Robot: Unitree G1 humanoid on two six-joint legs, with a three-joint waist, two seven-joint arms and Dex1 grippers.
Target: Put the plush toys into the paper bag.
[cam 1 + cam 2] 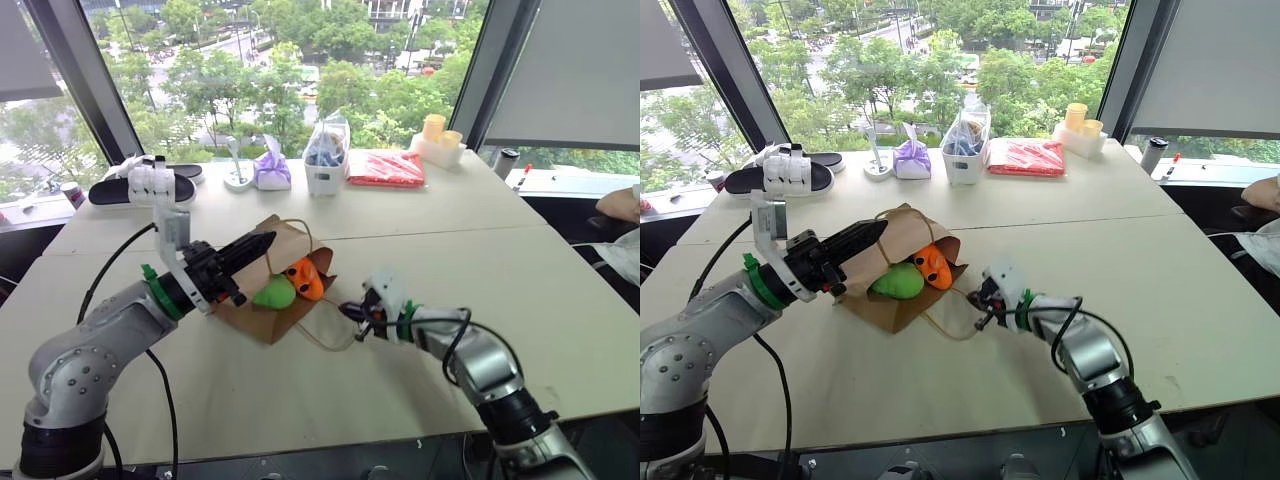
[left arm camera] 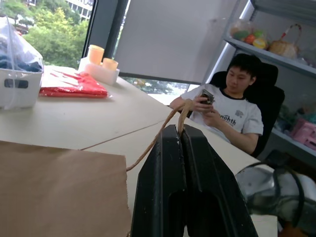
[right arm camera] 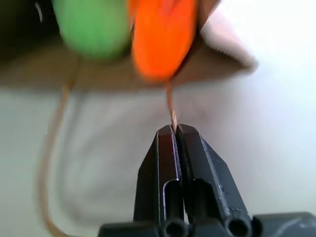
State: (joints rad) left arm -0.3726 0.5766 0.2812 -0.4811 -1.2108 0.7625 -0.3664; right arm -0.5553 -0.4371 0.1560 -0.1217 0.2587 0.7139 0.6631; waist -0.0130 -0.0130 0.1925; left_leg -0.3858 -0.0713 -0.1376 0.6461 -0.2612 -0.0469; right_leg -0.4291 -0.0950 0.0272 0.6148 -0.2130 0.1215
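- The paper bag [image 1: 262, 290] is laid on its side on the tabletop [image 1: 500, 260], its open mouth turned toward the right gripper [image 1: 350, 313].
- The two plush toys are seen in the bag's mouth: the green toy [image 1: 274, 293] and the orange toy [image 1: 306, 279] are pressed side by side, just beyond the right gripper's tips.
- One loop handle [image 2: 168, 123] is pinched at the tips of the left gripper [image 1: 264, 242], which is closed tight on it above the bag's upper edge.
- The other loop handle [image 3: 171, 111] is clamped in the right gripper, whose jaws are closed on the thin cord just in front of the orange toy.
- Well beyond both grippers, a white bin [image 1: 325, 175] holding a clear bag of blue items [image 1: 326, 145] is stood near the window, with a purple tied pouch [image 1: 271, 170] beside it.
- A red packet [image 1: 386, 168] and yellow cups [image 1: 440, 130] on a white tray are set further along.
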